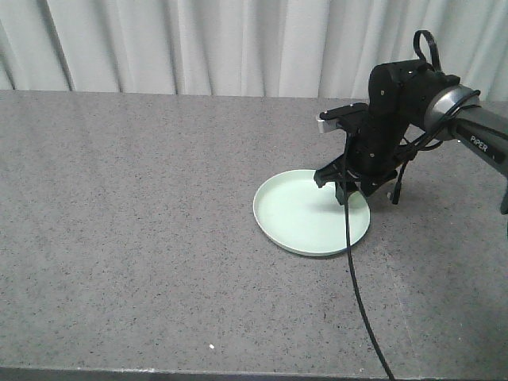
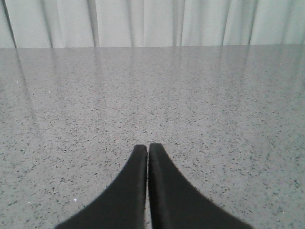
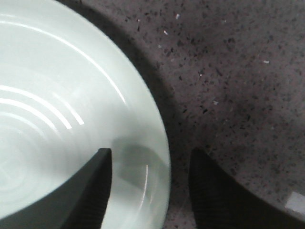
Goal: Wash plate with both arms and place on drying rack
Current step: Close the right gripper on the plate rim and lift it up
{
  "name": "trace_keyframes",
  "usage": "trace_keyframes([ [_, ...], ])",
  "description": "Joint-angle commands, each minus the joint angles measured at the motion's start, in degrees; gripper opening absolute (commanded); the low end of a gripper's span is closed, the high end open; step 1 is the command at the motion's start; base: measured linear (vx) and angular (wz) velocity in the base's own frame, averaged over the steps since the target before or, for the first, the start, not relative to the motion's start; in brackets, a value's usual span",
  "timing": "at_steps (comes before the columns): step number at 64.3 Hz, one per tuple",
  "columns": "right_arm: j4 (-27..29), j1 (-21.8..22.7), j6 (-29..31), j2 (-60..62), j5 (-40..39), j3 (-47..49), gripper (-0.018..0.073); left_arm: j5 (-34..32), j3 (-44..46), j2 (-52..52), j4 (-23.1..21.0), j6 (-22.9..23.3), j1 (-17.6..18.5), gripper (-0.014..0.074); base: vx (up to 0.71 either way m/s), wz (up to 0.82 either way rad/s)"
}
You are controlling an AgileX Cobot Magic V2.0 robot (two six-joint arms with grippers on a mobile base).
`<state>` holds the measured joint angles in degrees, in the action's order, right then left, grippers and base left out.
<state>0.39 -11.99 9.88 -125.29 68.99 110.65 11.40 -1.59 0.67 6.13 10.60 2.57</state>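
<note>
Right end effector (image 3: pixel 150 157), fingers apart, astride the plate (image 3: pixel 57 95) rim; left end effector (image 2: pixel 148 149) closed above countertop (image 2: pixel 200 95).

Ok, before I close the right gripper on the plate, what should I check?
1. Right gripper open: ok.
2. Plate rim between its fingers: ok, one over the plate, one over the counter.
3. Fingers low enough to grip the rim: cannot tell.
4. Left gripper by the plate: not ok, shut over bare counter.
5. Drying rack in view: not ok, none seen.
</note>
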Motion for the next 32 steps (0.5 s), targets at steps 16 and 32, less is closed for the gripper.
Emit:
trace_keyframes([
  [16, -2.2, 0.2, 0.1, 3.4, 2.4, 1.7, 0.0055, -4.3, -1.0, 0.8, -0.3, 0.1, 0.3, -0.0006, 0.00, 0.00],
  [32, -1.7, 0.2, 0.1, 3.4, 2.9, 1.7, -0.0011, -4.3, -1.0, 0.8, -0.3, 0.1, 0.3, -0.0006, 0.00, 0.00],
])
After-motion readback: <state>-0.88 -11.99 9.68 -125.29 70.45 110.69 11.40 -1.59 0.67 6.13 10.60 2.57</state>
